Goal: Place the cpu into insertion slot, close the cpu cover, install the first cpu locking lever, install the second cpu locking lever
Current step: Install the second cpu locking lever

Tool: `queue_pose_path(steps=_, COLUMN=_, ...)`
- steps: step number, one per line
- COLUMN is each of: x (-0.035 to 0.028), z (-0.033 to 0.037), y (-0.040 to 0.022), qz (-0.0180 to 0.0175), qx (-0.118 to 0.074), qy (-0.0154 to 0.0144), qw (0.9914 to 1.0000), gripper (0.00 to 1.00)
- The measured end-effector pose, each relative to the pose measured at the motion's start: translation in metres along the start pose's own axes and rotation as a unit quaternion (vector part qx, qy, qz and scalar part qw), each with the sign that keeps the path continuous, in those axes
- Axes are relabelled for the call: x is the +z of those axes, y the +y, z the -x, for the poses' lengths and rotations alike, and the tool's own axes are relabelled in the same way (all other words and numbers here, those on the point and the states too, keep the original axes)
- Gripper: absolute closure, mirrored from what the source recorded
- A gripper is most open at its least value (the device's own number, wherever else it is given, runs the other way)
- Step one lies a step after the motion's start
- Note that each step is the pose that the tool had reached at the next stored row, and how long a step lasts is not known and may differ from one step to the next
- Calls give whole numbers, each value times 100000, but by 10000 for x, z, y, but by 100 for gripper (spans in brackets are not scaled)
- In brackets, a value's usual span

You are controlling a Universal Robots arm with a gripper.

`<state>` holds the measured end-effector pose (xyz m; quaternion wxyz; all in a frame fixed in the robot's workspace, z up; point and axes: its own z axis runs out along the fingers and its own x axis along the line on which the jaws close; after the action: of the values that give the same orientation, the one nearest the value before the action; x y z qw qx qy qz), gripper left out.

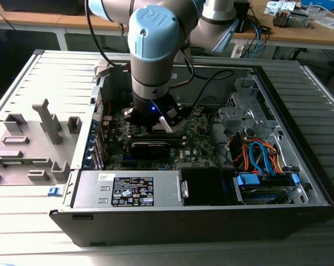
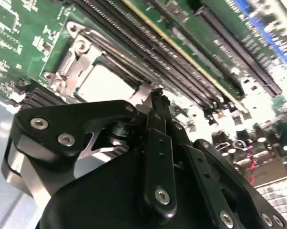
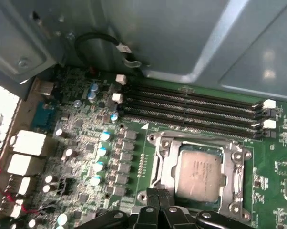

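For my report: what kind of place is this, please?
Probably an electronics lab or workshop: an open computer case lies on a work surface, wooden benches hold loose parts, and the arm's hand hangs over the cpu.

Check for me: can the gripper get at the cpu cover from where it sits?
Probably yes. The gripper hangs at the edge of the cpu cover, which lies closed around the cpu, with nothing between them in both wrist views.

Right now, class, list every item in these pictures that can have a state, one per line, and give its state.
cpu: seated flat in the socket, metal top facing up.
insertion slot: filled by the chip.
cpu cover: closed down around the chip, its centre cut-out framing the metal top.
gripper: fingers shut together, tips just beside the socket's edge, holding nothing.
computer case: lying on its side, side panel off, interior exposed.
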<state>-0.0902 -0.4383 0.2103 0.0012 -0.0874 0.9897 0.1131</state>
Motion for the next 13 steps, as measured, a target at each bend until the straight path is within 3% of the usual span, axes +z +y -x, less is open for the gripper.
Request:
queue_pose_path(steps=3, x=25, z=58, y=102, qz=-743, qx=33, qy=242, qw=99997, gripper=89)
queue_pose_path(steps=5, x=40, z=89, y=172, qz=-1558, qx=49, qy=398, qw=99987, gripper=89)
queue_pose_path(steps=7, x=20, z=115, y=238, qz=-2892, qx=73, qy=633, qw=99956, gripper=89)
queue_pose_path(steps=9, x=-15, z=130, y=275, qz=-3885, qx=93, qy=804, qw=99921, gripper=89)
queue_pose_path(steps=11, x=-74, z=145, y=323, qz=-5449, qx=121, qy=1086, qw=99845, gripper=89)
queue_pose_path(steps=13, x=-122, z=153, y=353, qz=-6285, qx=141, qy=1235, qw=99795, gripper=89)
